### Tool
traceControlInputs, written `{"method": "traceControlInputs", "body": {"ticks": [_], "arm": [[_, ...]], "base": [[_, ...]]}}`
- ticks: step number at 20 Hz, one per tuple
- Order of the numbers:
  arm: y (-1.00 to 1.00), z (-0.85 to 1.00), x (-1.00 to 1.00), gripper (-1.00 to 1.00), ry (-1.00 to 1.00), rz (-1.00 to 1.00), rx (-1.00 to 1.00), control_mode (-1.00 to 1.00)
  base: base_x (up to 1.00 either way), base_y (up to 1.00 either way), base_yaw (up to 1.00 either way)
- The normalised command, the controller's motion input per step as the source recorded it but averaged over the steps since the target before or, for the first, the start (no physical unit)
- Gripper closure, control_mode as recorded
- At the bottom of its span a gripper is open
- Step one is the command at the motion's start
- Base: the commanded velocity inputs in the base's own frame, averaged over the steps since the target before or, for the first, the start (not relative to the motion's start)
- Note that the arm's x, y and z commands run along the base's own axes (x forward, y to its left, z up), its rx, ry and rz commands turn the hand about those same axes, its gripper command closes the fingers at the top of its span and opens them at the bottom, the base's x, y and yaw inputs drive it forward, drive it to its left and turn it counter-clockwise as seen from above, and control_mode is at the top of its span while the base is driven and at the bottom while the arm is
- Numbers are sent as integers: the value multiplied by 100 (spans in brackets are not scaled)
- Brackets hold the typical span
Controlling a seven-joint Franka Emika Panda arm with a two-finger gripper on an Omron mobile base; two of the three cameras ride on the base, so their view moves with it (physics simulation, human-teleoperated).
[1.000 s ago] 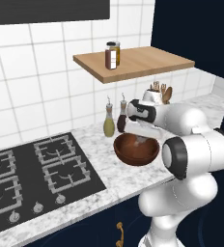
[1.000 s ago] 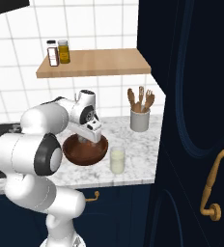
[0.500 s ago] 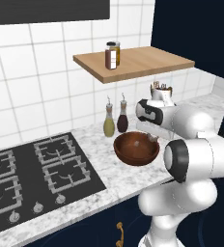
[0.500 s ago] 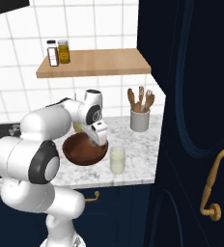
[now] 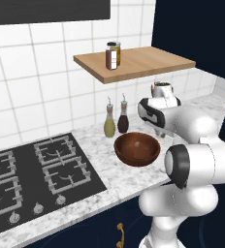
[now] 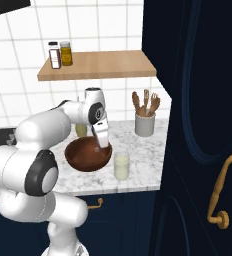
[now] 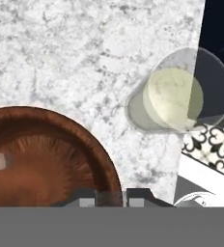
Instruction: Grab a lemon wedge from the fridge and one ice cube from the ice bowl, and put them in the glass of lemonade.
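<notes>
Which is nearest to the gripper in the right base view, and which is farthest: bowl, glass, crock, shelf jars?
Gripper as reference:
1. Bowl, directly under it.
2. Glass, beside the bowl at the counter's front.
3. Crock, back by the wall.
4. Shelf jars, high above.

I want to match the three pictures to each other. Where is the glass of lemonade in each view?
Left base view: not visible; the arm stands where it would be.
Right base view: the glass of lemonade stands at centre, right of the ice bowl.
Hand view: upper right, at the counter edge, apart from the bowl.
Shared landmark: the ice bowl.
</notes>
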Motion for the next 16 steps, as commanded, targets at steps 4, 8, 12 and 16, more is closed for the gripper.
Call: {"method": "traceControlInputs", "body": {"ticks": [4, 8, 12, 16], "arm": [[-29, 12, -9, 100, 0, -26, -7, -100], [-40, 2, -18, 100, 0, -24, -4, -100], [-46, 0, -26, 100, 0, -22, -3, -100], [-28, 5, -8, 100, 0, -13, -4, -100]], "base": [[0, 0, 0], [0, 0, 0], [0, 0, 0], [0, 0, 0]]}}
